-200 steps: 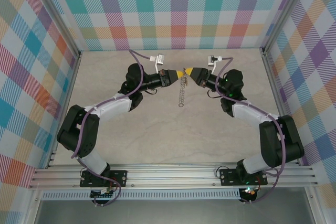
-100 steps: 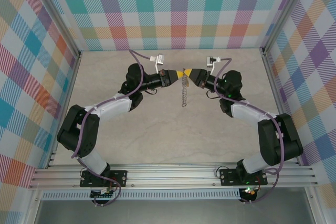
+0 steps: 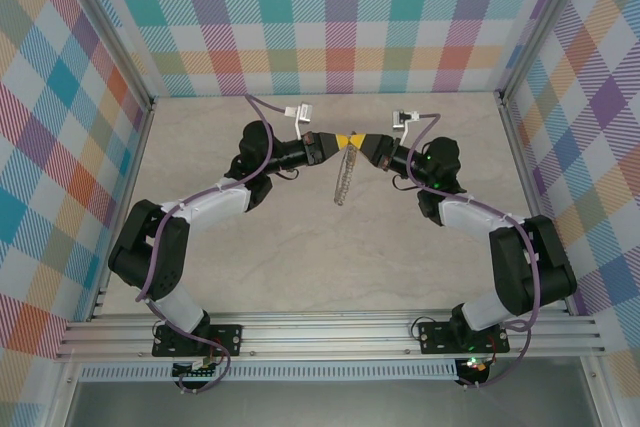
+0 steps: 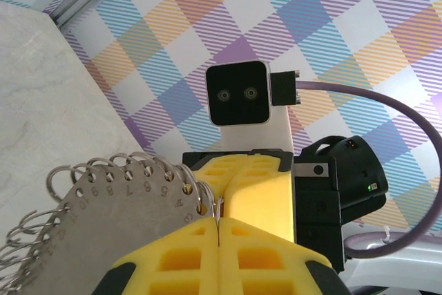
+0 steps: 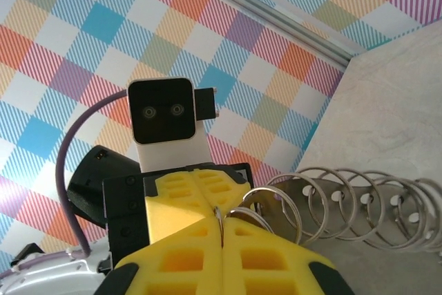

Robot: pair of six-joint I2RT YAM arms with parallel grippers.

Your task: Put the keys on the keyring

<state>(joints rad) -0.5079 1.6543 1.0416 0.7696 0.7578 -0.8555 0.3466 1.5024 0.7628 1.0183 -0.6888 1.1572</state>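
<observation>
Top external: marble-patterned table (image 3: 250,247), boxed in by plaid walls (image 3: 340,17). The left arm (image 3: 200,202) and the right arm (image 3: 480,217) both reach to the far middle of the table, tips turned toward each other. The left gripper (image 3: 342,139) and the right gripper (image 3: 362,140) meet there, yellow fingertips just about touching. The keyring (image 3: 345,175) hangs from that meeting point. It trails toward the near side and slants a little to the left.

Left wrist: the left gripper (image 4: 218,229) is clenched, its yellow fingers (image 4: 179,267) pressed together with no gap at the seam. The end of the keyring sits pinched at that seam. Here it reads as a flat silvery plate (image 4: 131,205) stamped with a row of numbers, with a wire ring through each hole along its edge. The right gripper (image 4: 242,177) faces it directly, and the right wrist camera (image 4: 238,93) shows above.

Right wrist: the right gripper (image 5: 222,240) is also clamped tight. A thin ring (image 5: 242,213) comes out right at its fingertips, so it grasps the keyring's top end. The row of rings (image 5: 345,198) fans off to the right over the table (image 5: 407,88). The left gripper (image 5: 193,191) sits opposite, tip to tip.
</observation>
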